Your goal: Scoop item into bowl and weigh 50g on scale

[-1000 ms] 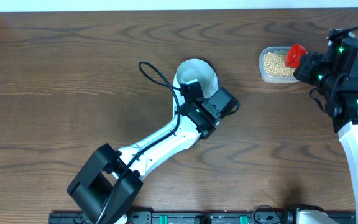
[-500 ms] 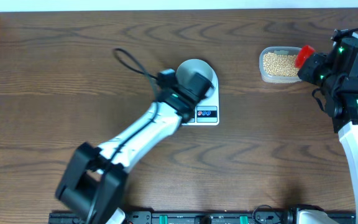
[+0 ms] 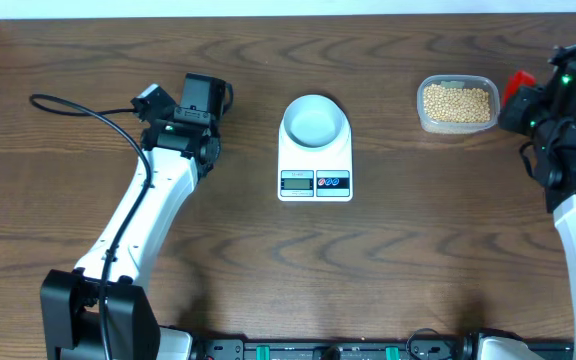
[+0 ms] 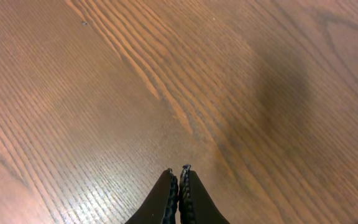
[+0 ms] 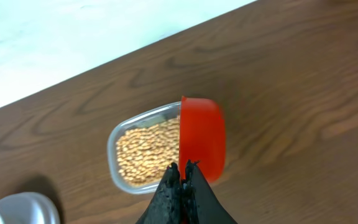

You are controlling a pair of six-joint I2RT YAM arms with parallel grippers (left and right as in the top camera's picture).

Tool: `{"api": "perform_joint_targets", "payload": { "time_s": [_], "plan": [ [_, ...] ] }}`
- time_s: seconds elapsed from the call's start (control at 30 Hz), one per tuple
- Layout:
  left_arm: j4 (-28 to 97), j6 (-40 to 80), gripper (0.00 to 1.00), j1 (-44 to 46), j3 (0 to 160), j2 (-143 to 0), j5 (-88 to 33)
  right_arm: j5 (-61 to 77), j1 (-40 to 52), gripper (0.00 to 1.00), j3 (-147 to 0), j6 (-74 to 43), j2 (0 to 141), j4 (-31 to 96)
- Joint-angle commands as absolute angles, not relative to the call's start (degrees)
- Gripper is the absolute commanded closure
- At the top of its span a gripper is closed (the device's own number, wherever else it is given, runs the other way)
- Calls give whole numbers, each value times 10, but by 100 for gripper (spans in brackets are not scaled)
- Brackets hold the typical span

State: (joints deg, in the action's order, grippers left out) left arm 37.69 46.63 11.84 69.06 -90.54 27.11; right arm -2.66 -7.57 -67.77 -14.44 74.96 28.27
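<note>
Soybeans [image 3: 457, 102]: light, loose, prone to roll; lie in clear tub [image 3: 456, 130], well right of scale [image 3: 315, 185] carrying empty bowl [image 3: 315, 120]. Right end effector [image 5: 183, 167] pinches red scoop [image 5: 202, 137] beside tub; lift beans with it, not fingers. Left end effector [image 4: 178, 171] pressed together, empty, above worktop [image 4: 104, 93].

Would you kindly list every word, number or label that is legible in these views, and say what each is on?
The display of the scale: its content is too small to read.
The red and blue buttons: any marking is too small to read.
The red scoop, clear tub and bowl: no print visible.
So nothing legible can be quoted.
</note>
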Motion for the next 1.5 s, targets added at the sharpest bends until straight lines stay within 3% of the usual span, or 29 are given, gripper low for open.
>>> {"api": "perform_joint_targets", "payload": {
  "time_s": [0.0, 0.33, 0.67, 1.47],
  "plan": [
    [377, 463, 93, 123, 689, -906, 270, -35, -97, 99, -693, -153, 750, 279],
    [383, 463, 93, 138, 687, -921, 199, -35, -113, 99, -692, -165, 762, 288],
    [350, 463, 93, 177, 687, -1007, 200, -35, -116, 99, -692, -162, 783, 265],
    [324, 463, 93, 218, 687, -1010, 199, 48, -118, 99, -692, -158, 787, 265]
  ]
}}
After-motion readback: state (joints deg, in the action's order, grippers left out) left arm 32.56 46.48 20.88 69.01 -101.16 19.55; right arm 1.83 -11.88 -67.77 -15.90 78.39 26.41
